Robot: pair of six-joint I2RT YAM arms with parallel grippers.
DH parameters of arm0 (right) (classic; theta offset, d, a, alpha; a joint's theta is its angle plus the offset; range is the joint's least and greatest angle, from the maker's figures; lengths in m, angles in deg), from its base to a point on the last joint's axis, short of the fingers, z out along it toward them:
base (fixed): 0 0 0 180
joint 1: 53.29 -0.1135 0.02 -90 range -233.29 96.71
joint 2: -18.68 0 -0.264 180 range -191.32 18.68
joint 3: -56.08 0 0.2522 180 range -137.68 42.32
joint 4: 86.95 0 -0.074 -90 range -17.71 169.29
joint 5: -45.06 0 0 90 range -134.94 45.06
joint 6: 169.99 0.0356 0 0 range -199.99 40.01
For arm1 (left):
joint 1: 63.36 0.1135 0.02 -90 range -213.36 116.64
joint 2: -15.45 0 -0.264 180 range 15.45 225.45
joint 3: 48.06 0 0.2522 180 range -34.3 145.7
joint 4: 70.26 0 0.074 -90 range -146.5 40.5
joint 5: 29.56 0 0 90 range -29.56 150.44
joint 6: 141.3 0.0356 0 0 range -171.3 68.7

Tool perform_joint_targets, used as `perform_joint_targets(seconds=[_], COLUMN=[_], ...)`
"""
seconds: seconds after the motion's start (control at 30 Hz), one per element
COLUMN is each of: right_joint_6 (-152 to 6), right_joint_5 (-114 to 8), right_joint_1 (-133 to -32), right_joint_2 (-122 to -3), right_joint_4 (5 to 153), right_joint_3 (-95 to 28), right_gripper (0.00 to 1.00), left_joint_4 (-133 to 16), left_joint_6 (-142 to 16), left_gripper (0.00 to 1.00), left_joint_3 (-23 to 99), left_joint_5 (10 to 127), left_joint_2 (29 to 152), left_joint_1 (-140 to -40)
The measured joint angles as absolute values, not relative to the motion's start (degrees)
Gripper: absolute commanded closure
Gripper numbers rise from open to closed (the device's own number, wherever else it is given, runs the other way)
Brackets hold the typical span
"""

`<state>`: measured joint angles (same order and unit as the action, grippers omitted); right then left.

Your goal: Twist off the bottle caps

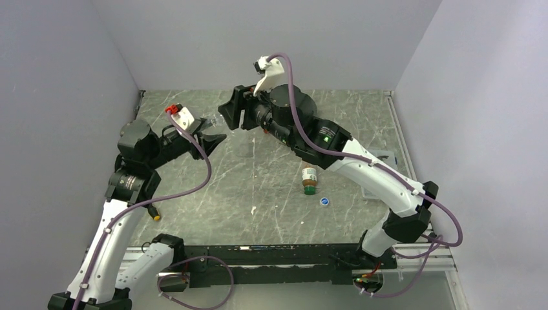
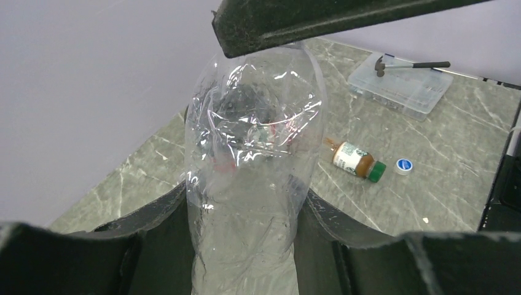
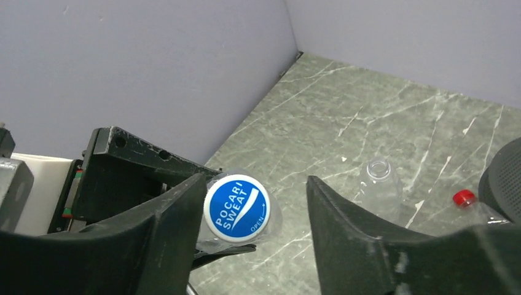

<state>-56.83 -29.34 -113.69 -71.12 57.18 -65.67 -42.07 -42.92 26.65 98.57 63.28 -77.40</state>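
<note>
The left gripper [image 1: 208, 138] is clamping a plain clear bottle [image 2: 252, 153] by its lower body. Its jaws are closing tight on the thin plastic, which is showing creases. The bottle is hanging above the table [image 3: 368, 110] at about 10 o'clock from the table centre, with its neck pointing toward the right arm. Nothing is showing inside it.

The right gripper [image 3: 258, 203] is facing the bottle's blue cap [image 3: 237, 208], which is printed POCARI SWEAT. Its jaws are standing apart, one on each side of the cap. The 9 o'clock finger is sitting just beside the cap, while the 3 o'clock finger is leaving a visible gap. This gripper is holding nothing.

An amber-brown bottle [image 2: 355, 160] is lying on its side at about 4 o'clock from the table centre, wearing a green cap and a white-green label. Its contents cannot be made out. A loose blue-and-white cap [image 2: 403, 166] is lying near it, at 5 o'clock of the bottle in the top view.

In the right wrist view, a second clear bottle [image 3: 381, 184] is resting on the table with its mouth open and uncapped, and it is looking empty. At 3 o'clock of it, a bottle with a red cap [image 3: 465, 197] is showing at the picture's edge.

A clear plastic box [image 2: 399, 92] is sitting at 3 o'clock, near the table's edge. A small hammer [image 2: 410, 64] is lying at its top. The box's small contents are too blurred to identify.
</note>
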Motion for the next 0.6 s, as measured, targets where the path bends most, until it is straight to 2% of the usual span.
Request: perform_joint_targets(seconds=[0.13,0.37,0.43,0.6], right_joint_6=[-56.05,-55.15,-55.33,-58.08], right_joint_5=[-28.93,-28.8,-28.93,-32.32], right_joint_1=[-113.71,-114.19,-114.19,-113.93], right_joint_2=[-71.43,-71.32,-71.32,-69.26], right_joint_4=[57.23,58.36,58.36,60.96], right_joint_3=[-65.67,-65.62,-65.6,-62.32], right_gripper=[0.65,0.96,1.0,1.0], left_joint_4=[-42.13,-42.63,-42.55,-42.31], left_joint_6=[-42.48,-42.42,-42.53,-44.54], left_gripper=[0.53,0.53,0.53,0.52], left_joint_3=[26.41,26.34,26.32,26.36], left_joint_5=[97.52,97.48,97.65,101.61], left_joint_2=[63.28,63.15,63.17,63.54], left_joint_1=[-77.4,-77.42,-77.42,-77.01])
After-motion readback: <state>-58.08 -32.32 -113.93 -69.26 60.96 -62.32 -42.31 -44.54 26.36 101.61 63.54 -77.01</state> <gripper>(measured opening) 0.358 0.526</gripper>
